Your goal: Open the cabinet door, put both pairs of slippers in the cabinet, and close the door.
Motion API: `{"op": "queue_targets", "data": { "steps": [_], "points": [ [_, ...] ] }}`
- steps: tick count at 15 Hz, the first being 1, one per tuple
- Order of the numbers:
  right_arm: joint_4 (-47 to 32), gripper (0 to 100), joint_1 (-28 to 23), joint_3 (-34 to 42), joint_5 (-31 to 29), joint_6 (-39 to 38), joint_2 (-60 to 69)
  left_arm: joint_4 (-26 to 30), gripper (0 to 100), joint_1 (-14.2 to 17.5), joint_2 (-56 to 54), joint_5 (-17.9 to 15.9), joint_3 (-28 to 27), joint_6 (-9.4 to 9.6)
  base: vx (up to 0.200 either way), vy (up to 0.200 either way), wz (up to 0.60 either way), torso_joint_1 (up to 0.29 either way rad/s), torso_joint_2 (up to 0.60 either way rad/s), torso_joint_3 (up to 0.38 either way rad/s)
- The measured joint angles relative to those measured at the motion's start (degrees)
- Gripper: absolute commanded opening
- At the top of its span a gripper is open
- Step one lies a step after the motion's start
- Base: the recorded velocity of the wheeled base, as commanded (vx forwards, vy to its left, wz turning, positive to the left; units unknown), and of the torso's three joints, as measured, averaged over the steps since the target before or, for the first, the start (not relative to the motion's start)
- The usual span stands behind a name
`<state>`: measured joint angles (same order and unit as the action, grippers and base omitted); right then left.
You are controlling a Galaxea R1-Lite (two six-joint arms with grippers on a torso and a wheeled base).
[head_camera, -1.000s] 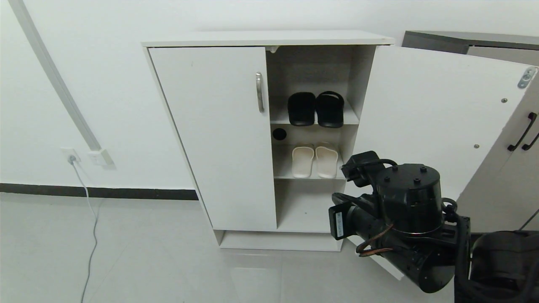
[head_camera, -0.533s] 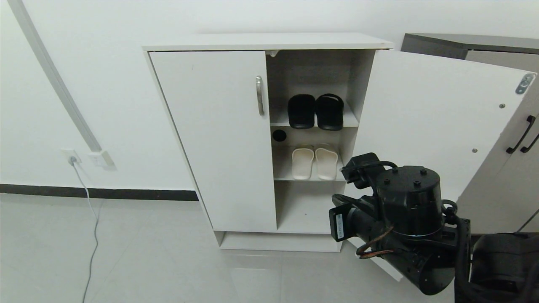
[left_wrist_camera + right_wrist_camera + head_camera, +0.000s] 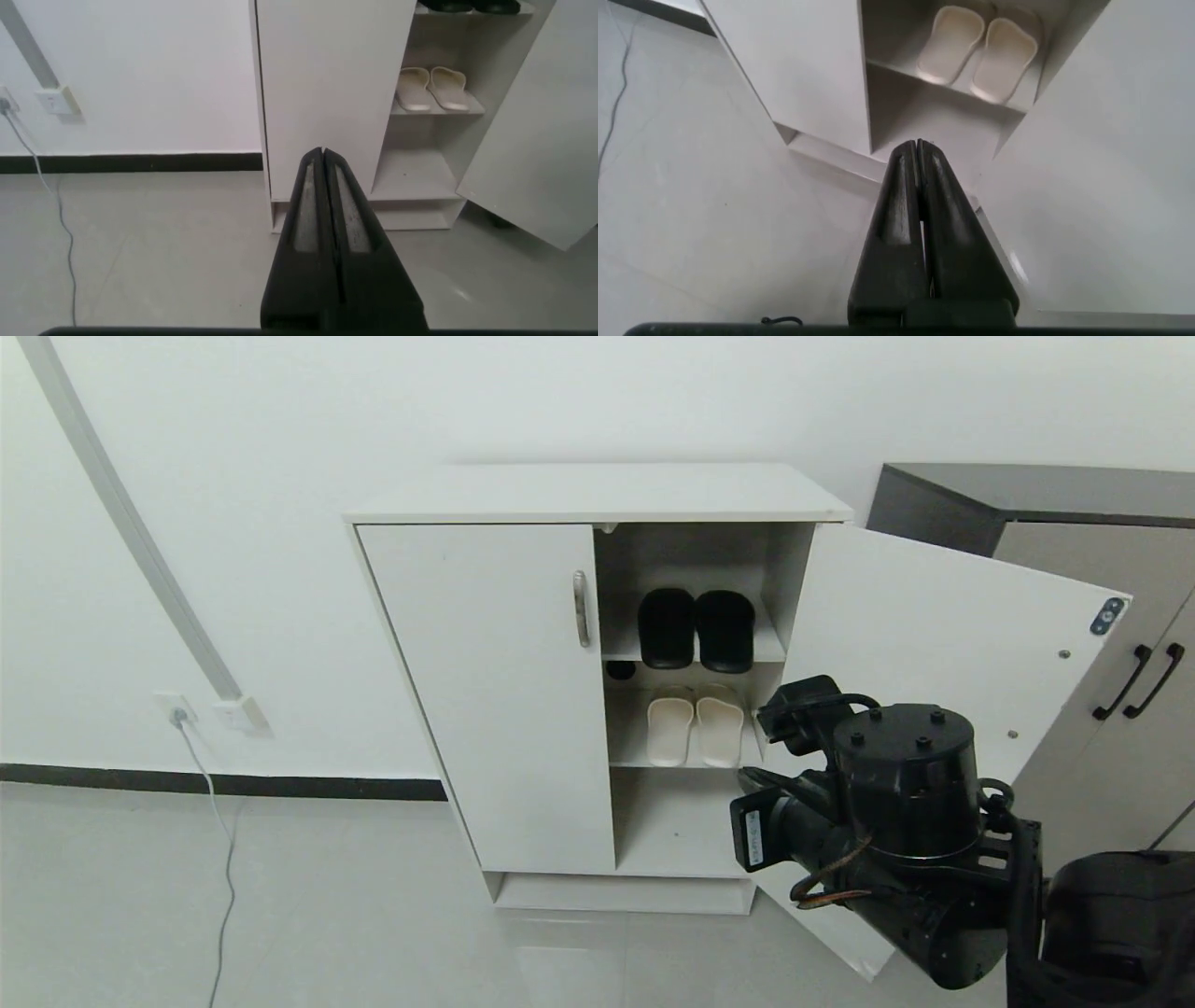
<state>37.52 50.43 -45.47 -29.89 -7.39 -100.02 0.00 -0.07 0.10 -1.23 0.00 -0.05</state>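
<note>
Two pairs shelved: black slippers (image 3: 695, 628), white slippers (image 3: 695, 730) (door (image 3: 934, 635) open).

The white two-door wooden cabinet (image 3: 597, 493) has its right door (image 3: 934, 644) swung wide, so that half is open at the front. Inside, a pair of black slippers (image 3: 695, 628) takes up the top shelf and a pair of cream slippers (image 3: 695, 730) the middle one. The bottom compartment (image 3: 667, 821) offers free room. The closed left door (image 3: 495, 691) bars the cabinet's other half. The open door's far edge stands near a grey cupboard with black handles (image 3: 1074, 546). The pale tiled floor (image 3: 327, 915) in front of the cabinet gives passage.
</note>
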Motion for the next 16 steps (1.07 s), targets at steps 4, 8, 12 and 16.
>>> {"op": "queue_targets", "data": {
  "steps": [4,8,12,16],
  "points": [
    [0.0,0,0.0,0.0,0.0,0.0,0.0,0.0,0,0.0,0.0,0.0,0.0,-0.02,0.0,0.0,0.0,0.139,-0.47,-0.327],
    [0.0,0,0.0,0.0,0.1,0.0,-0.1,0.0,0,0.0,0.0,0.0,0.0,-0.02,0.0,0.0,0.0,0.172,-0.48,-0.314],
    [0.0,0,0.0,0.0,0.1,0.0,-0.1,0.0,0,0.0,0.0,0.0,0.0,-0.02,0.0,0.0,0.0,0.196,-0.5,-0.315],
    [0.0,0,0.0,0.0,0.1,0.0,-0.1,0.0,0,0.0,0.0,0.0,0.0,-0.02,0.0,0.0,0.0,0.221,-0.54,-0.317]
  ]
}}
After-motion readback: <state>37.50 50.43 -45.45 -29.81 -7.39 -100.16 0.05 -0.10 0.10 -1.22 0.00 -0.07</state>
